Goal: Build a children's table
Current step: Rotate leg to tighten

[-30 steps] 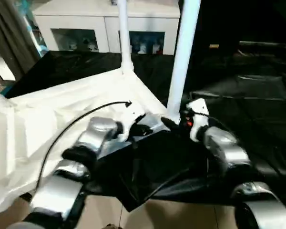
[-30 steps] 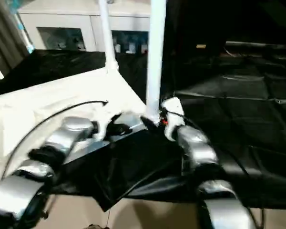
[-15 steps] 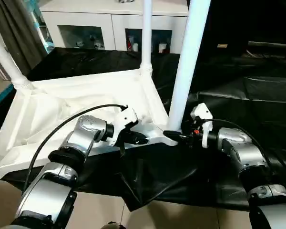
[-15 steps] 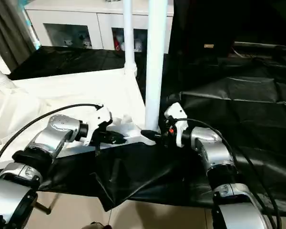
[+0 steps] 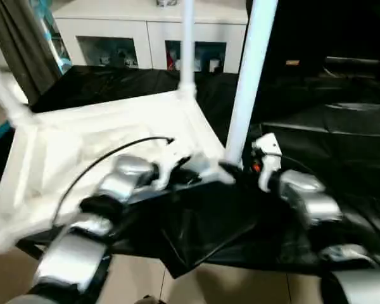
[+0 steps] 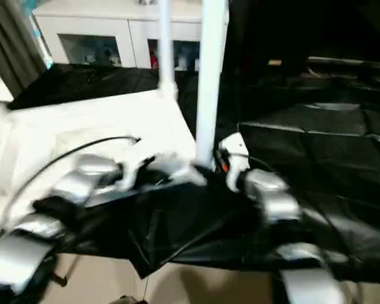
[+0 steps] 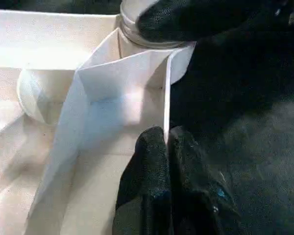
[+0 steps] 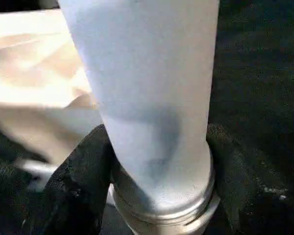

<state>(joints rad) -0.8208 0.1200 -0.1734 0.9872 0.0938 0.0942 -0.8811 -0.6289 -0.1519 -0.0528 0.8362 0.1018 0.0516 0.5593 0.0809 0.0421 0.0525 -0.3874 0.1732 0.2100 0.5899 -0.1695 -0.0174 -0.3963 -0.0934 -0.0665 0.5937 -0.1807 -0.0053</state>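
The white children's table (image 5: 101, 130) lies upside down on a black sheet, ribbed underside up. Three tube legs stand in its corner sockets: a near one (image 5: 247, 76), a far one (image 5: 187, 44) and one at the far left (image 5: 6, 95). My left gripper (image 5: 190, 174) is shut on the thin rim (image 7: 166, 98) of the table top beside the near corner, with the rim pinched between its fingers (image 7: 152, 152). My right gripper (image 5: 231, 170) is shut on the base of the near leg (image 8: 147, 88), one black finger (image 8: 83, 166) on each side just above the socket collar.
The black sheet (image 5: 342, 126) covers the work surface, and its front edge hangs in folds (image 5: 196, 240) above the light floor (image 5: 139, 282). A white glass-door cabinet (image 5: 139, 41) stands behind it, with a grey curtain (image 5: 19, 38) at the back left. A black cable (image 5: 107, 155) arcs over my left forearm.
The whole picture has shifted and blurred, so the camera has moved. Both grippers stay at the table's near corner, on the rim and the leg base.
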